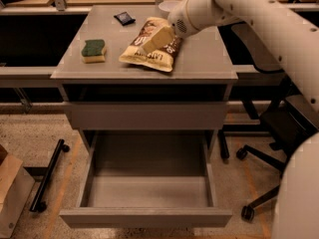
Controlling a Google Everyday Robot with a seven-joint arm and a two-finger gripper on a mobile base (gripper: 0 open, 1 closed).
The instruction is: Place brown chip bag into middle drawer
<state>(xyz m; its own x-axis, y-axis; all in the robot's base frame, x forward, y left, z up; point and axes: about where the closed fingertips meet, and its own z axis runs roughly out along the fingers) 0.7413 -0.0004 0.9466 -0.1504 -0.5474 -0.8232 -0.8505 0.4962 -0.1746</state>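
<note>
Reaching down with the gripper (157, 39) onto the brown chip bag (149, 59), lying on the cabinet top (209, 59) directly under the jaws; fingers wide open. Leaving the middle drawer (144, 217) pulled out well below them.

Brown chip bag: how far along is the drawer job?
Done: the middle drawer stands pulled open. In hand: the hand is at the upper end of the brown chip bag, which lies flat on the cabinet top; it isn't grasped yet. Left: lift the bag, carry it down to the drawer, release it inside.
</note>
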